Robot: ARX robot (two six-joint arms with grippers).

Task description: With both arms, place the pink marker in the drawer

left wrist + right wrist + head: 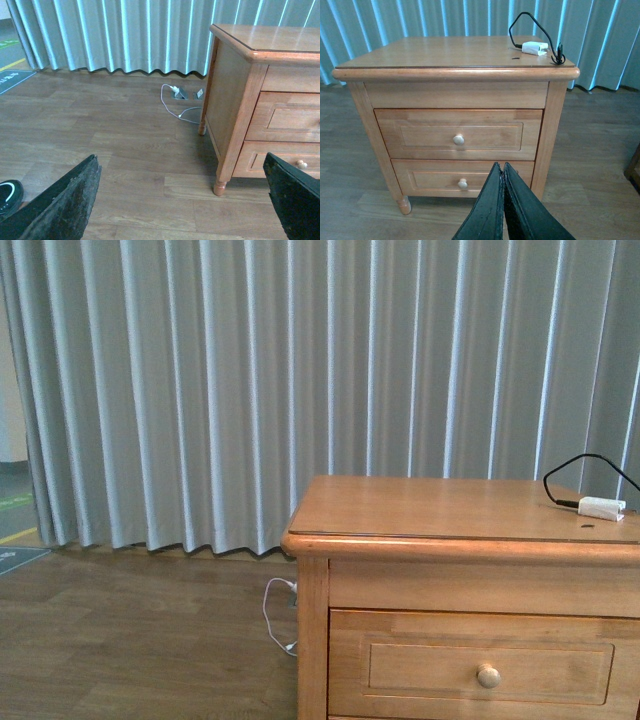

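Note:
The pink marker shows in no view. The drawer (480, 665) is the upper one of the wooden cabinet (450, 510), pushed in, with a round knob (488, 675). In the right wrist view the drawer (420, 135) faces me, and my right gripper (500, 165) is shut with nothing in it, low in front of the cabinet near the lower drawer. My left gripper (181, 157) hangs open over the wood floor off the cabinet's left side, its fingers (75, 200) wide apart and empty. Neither arm shows in the front view.
A white plug-like box (535, 48) with a black cable lies on the cabinet top near the right edge. The lower drawer (435, 180) is shut too. A white cable (172, 102) trails on the floor by the grey curtain (250, 390). A dark wooden edge (632, 167) stands to the cabinet's right.

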